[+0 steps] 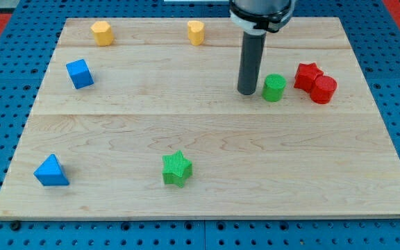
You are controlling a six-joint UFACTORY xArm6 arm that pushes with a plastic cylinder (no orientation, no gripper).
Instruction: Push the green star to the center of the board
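The green star [177,169] lies on the wooden board [200,132] toward the view's bottom, a little left of the middle. My tip [247,92] rests on the board in the upper right part, far above and to the right of the green star. A green cylinder [273,87] stands just right of my tip, close to it; I cannot tell whether they touch.
A red star [307,75] and a red cylinder [323,89] sit together at the right. A yellow hexagon [102,32] and a yellow heart-like block [196,32] lie along the top. A blue cube [80,73] is upper left, a blue triangle [51,171] lower left.
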